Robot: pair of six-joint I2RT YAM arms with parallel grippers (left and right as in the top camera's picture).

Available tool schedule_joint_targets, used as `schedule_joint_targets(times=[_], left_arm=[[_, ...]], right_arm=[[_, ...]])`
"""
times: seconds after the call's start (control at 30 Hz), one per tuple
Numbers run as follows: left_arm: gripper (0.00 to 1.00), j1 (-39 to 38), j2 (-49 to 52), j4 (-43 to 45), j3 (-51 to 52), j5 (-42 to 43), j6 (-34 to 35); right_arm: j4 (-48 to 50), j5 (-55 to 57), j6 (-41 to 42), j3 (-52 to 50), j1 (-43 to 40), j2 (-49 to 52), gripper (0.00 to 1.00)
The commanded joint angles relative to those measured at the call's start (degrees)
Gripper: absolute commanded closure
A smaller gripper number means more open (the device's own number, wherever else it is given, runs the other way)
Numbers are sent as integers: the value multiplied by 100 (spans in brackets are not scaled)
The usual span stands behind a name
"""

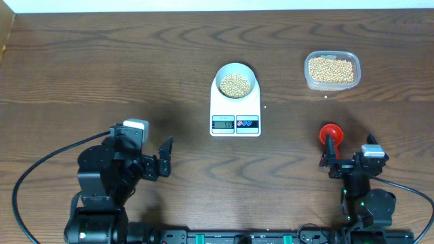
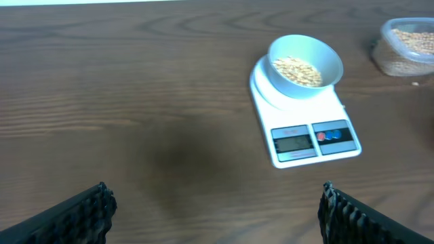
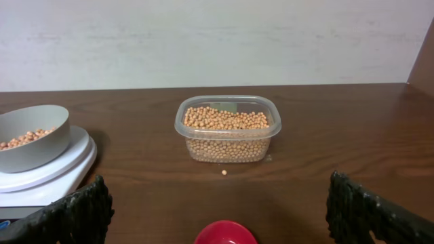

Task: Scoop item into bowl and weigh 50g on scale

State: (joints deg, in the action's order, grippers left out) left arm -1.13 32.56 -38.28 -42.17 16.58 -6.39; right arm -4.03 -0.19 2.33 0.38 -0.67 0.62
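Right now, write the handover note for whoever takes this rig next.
Grippers: the left gripper and right gripper are both open and empty, raised near the front of the table.
Things: the bowl sits on the scale with beans in it. The tub of beans is far right, one loose bean in front of it. The red scoop lies just ahead of the right gripper, not held.
Done: some beans are in the bowl.
Left: the display is unreadable from here. Check it, then adjust to 50 g.

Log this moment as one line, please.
bowl: on scale, holds beans | tub: more beans | scoop: on table | left gripper: open, empty | right gripper: open, empty
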Motion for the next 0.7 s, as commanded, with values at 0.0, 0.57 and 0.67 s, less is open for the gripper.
schedule_joint_targets(times=[0.0,0.57,0.67], left_arm=[[2,-138,-68,44,9,33,249],[2,-153,-656,63,22,24,868],[2,-151,-782,68,144,24,870]], right_arm=[[-26,2,-68,-7,50,-35,1],[-26,2,-68,-7,50,-35,1],[-26,2,-68,-7,50,-35,1]])
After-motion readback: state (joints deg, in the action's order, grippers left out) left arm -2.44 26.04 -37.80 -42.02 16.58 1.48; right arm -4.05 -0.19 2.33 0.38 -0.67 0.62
